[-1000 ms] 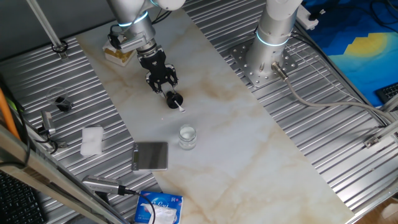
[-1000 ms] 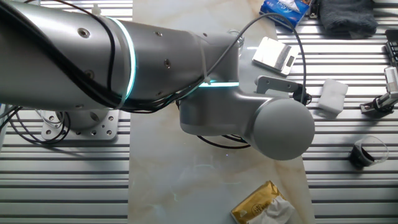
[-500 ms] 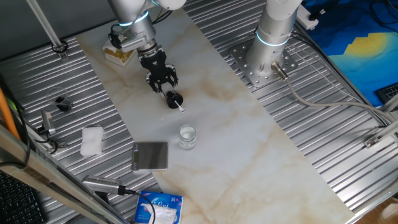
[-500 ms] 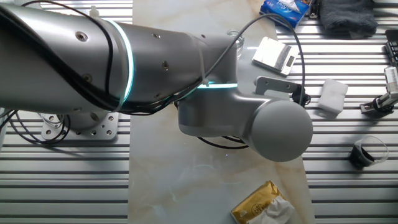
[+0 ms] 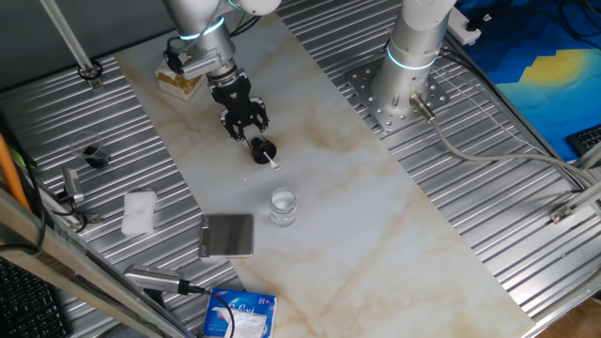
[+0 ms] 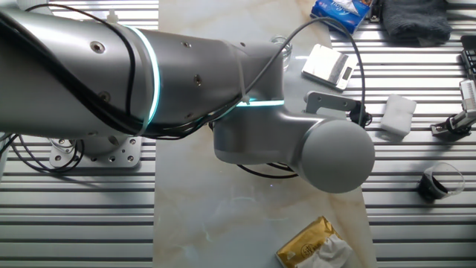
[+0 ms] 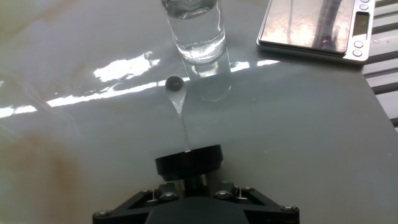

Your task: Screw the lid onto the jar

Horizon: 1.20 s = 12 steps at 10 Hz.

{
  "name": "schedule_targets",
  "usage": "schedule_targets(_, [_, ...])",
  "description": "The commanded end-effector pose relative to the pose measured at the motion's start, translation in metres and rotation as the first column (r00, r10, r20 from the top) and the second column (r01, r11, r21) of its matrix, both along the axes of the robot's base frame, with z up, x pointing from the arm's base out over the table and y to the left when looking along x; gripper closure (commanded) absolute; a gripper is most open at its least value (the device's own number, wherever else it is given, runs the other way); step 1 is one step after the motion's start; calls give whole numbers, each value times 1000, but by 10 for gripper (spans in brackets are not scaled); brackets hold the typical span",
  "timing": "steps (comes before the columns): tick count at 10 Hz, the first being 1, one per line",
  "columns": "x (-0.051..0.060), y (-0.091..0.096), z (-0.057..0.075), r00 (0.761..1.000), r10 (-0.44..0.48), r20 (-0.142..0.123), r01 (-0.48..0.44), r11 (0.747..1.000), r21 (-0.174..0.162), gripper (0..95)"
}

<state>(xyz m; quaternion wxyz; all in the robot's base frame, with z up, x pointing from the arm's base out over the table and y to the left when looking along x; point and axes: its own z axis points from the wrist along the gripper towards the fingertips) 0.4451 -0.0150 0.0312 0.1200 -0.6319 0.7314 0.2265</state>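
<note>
The gripper [image 5: 259, 148] is pinching the lid [image 5: 264, 150], a small round black cap held at its tip. In the hand view the lid [image 7: 189, 162] sits at the bottom centre, directly in front of the gripper body, and a thin white stem projects from it, ending in a small rounded tip. The fingers themselves are hidden behind the lid in that view. The lid appears to be held just above the pale marble tabletop [image 5: 357, 197] rather than resting on it, but the pictures do not settle this.

The jar [image 7: 194, 28] lies straight ahead along the gripper's pointing direction, standing upright with its mouth cut off by the top edge of the hand view. The white stem points almost directly at its base. In the one fixed view the jar [image 5: 283, 206] stands apart from the lid, toward the near edge of the table, with bare marble between them.

The coming move therefore appears to be forward travel along the current heading, plus enough lift to bring the lid over the jar's mouth before lowering and turning.

A grey square scale [image 5: 228, 235] sits just beside the jar, on the side away from the arm's base [image 5: 406, 70]. In the other fixed view the arm [image 6: 186, 89] blocks lid and jar.
</note>
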Motion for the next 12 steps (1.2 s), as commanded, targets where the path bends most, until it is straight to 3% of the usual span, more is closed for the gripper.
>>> schedule_targets(1, [0,0,0,1000,8,-4,-9,1000,-7,570])
schedule_targets(12, [0,0,0,999,38,-16,-38,999,-28,570])
